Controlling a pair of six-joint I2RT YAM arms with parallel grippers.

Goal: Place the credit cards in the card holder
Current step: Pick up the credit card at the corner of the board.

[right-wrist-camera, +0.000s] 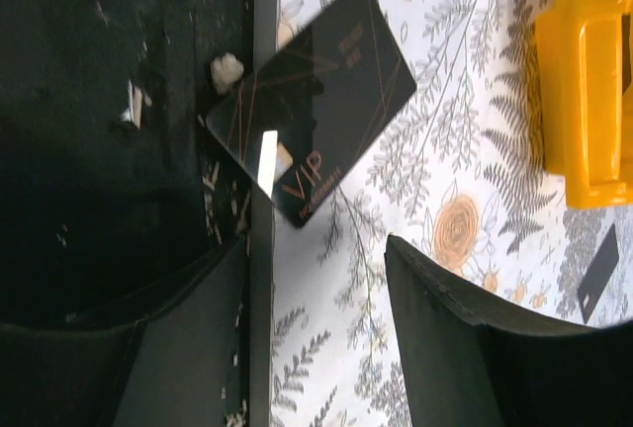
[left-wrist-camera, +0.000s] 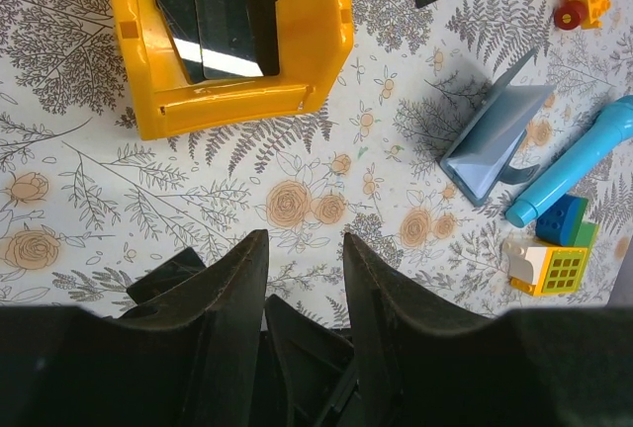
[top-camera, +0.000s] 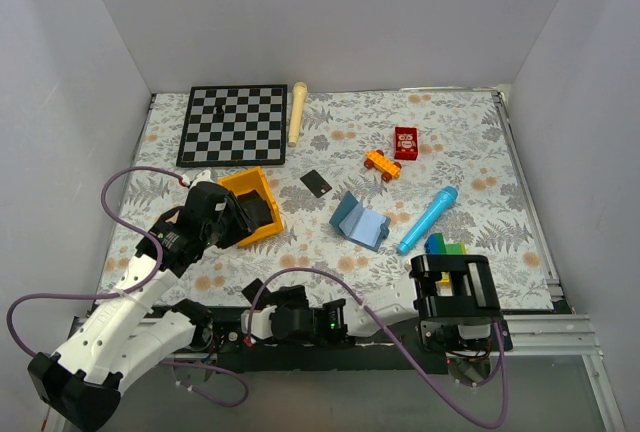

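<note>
The right claw hangs low over the near edge of the table, jaws wide and empty. The card at the edge lies just ahead of its fingertips. It is black with gold "VIP" lettering and straddles the edge, part on the flowered cover and part on the dark strip beyond it. Its long axis runs askew to the line between the two fingers, neither along it nor square across it. I judge that the wrist wants a turn before the jaws can close across the card's short width, and a card this thin looks awkward to lift from a flat surface. The right arm is plainly the nearer one. The left claw sits further up the left side, jaws narrow with nothing between them, pointing at the yellow bin. More black cards lie in that bin, their long axes running away from the claw. A loose card lies flat on the cover between the bin and the card holder. The card holder stands near the middle of the table, just left of the blue tube. It is open like a book, with the paler leaf flat and the darker one raised, and its mouth faces the right edge. From the card at the edge it lies well apart, towards the far right.
</note>
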